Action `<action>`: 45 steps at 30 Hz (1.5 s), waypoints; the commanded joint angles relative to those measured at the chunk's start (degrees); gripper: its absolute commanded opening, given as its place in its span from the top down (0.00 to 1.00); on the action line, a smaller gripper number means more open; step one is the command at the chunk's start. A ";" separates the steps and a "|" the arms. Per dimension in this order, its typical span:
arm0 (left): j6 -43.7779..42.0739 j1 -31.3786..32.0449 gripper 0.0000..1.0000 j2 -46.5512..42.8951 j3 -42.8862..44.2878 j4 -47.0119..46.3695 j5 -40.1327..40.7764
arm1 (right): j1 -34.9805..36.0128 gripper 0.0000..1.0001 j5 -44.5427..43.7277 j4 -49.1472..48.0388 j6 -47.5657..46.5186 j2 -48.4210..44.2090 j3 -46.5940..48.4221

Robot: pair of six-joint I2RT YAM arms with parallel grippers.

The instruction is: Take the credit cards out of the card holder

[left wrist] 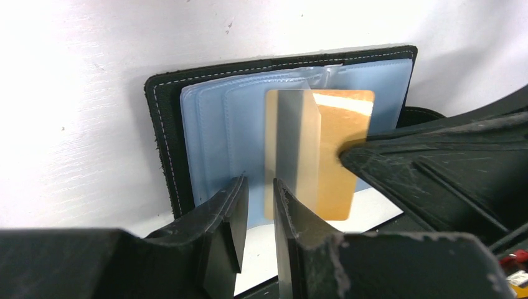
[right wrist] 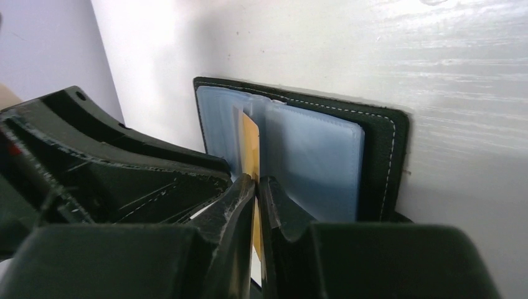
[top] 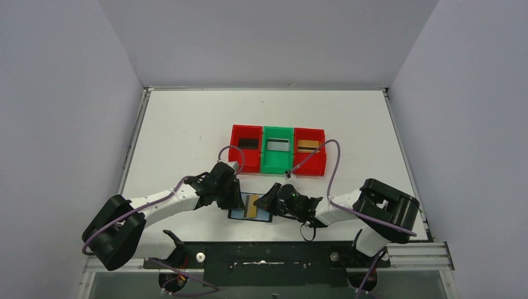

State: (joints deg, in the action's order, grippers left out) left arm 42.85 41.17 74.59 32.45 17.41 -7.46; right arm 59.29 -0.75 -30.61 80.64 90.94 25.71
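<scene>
White bench (top: 187, 131), three trays (top: 277, 168) in a row mid-bench, red-green-red. Wallet (top: 238, 215) lies open and flat by the near edge, between both arms, well apart from the trays.

Left claw (left wrist: 258, 210) sits down on the wallet's left leaf, I'd say to pin it so it doesn't drag. Its jaws are narrowly apart; can't tell from the wrist view whether they nip a sleeve.

Right claw (right wrist: 256, 190) is clamped on the gold card (right wrist: 250, 143), which is tilted up off the blue sleeves, partly out of its pocket.

Room: open bench between wallet and trays. Arms crowd both sides, claws close together over the wallet. Pull should follow the sleeve mouth, else the card edge may snag.
</scene>
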 commanded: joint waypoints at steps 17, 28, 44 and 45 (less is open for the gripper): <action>-0.62 0.01 0.79 -1.39 0.42 0.38 0.80 | -0.32 0.75 0.56 -6.44 0.01 0.26 -0.66; -0.66 -0.01 0.79 -1.04 0.42 0.24 1.04 | -0.01 0.77 0.62 -9.23 0.98 -0.62 -2.48; -0.82 0.02 0.80 -0.41 0.95 0.80 1.44 | -0.05 0.87 0.58 -9.55 1.55 -0.84 -3.56; -0.82 0.03 0.80 -0.40 0.95 0.80 1.47 | -0.09 0.89 0.50 -9.55 1.54 -1.01 -3.61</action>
State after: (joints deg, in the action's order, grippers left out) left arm 42.81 41.17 74.43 32.38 17.85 -7.22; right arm 59.22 0.49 -36.80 82.17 90.96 22.46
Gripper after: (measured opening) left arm 0.200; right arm 0.140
